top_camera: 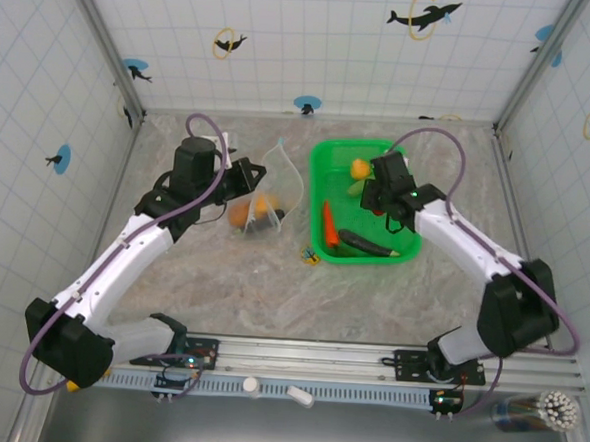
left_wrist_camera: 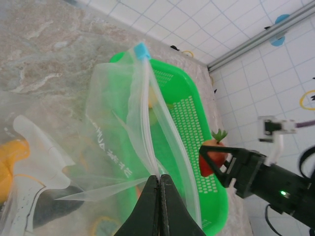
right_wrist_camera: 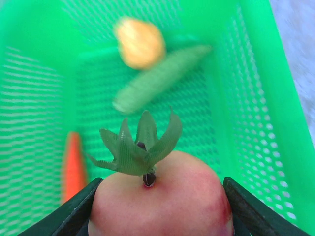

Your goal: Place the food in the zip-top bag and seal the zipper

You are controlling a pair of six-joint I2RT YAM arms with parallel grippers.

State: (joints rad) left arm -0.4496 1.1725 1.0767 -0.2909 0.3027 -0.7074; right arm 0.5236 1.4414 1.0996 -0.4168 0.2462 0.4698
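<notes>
The left gripper pinched the mouth edge of the zip-top bag, which stood on the surface beside the green basket. The right gripper clamped the red tomato above that basket, over the carrot and cucumber.

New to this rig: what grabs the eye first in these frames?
The bright green mesh basket sits right of centre on the table, and over it the right gripper is clamped on a red tomato with a green leafy top. To its left, the left gripper pinches an edge of the clear zip-top bag, which stands up with orange food inside.
</notes>
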